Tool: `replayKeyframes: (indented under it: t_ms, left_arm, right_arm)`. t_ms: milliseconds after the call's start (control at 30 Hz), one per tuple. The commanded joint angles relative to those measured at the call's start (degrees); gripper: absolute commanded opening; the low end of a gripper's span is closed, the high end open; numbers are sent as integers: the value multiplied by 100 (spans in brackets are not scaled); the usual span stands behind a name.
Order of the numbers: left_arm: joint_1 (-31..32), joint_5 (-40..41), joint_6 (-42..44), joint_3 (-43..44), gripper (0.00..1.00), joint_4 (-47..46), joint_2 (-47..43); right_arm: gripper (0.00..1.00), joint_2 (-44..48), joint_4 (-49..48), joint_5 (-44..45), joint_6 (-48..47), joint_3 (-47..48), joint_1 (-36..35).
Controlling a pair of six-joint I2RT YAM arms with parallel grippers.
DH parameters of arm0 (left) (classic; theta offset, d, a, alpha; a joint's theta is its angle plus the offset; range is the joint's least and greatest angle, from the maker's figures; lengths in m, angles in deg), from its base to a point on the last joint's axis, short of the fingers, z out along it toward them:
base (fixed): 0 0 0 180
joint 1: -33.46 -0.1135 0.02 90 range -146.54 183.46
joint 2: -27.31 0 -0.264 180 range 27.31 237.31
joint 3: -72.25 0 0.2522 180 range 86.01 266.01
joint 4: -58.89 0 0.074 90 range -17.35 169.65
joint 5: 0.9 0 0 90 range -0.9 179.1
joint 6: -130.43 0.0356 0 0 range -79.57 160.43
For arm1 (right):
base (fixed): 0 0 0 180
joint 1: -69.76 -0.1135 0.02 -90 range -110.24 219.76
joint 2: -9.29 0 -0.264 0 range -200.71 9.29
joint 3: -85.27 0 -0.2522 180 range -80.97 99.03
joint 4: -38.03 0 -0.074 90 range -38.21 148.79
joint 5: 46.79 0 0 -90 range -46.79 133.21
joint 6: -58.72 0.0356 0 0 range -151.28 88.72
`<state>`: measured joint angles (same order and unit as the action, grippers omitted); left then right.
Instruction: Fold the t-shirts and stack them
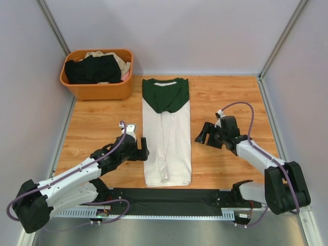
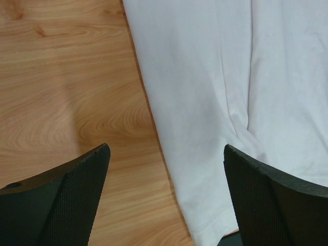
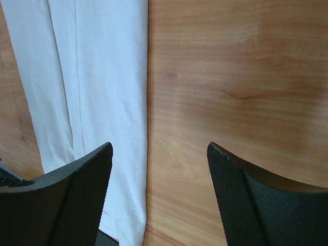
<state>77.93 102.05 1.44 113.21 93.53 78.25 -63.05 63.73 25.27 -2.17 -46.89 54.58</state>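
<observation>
Flanking the folded t-shirt (image 1: 166, 146), left hand (image 1: 145, 147) and right hand (image 1: 202, 136), both agape.

One white cloth t-shirt with dark green sleeves and collar (image 1: 167, 146); one orange plastic basket (image 1: 100, 90) holding one black cloth shirt (image 1: 92, 69) and one beige cloth shirt (image 1: 122, 63); one left end effector (image 1: 145, 149) and one right end effector (image 1: 203, 136)

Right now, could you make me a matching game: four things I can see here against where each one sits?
Things:
1. white t-shirt
2. orange basket
3. black shirt
4. right fingers

Places:
a. far left corner
b. inside the basket
c. flat in the middle, folded into a long strip
d. spread open, right of the white t-shirt

Pairs: 1-c, 2-a, 3-b, 4-d.
</observation>
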Motion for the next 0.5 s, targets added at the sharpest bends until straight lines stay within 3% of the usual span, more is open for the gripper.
replayKeyframes:
  t_ms: [0, 267, 467]
  left_arm:
    - [-17, 68, 260, 180, 96, -612, 152]
    - [-17, -899, -635, 5, 82, -1297, 1557]
    - [-8, -1172, -883, 13, 75, -1509, 1815]
  right_arm:
    - [76, 501, -748, -105, 34, -366, -134]
    - [72, 1125, -518, -299, 490, -1299, -398]
    - [65, 1406, -263, -351, 956, -1598, -538]
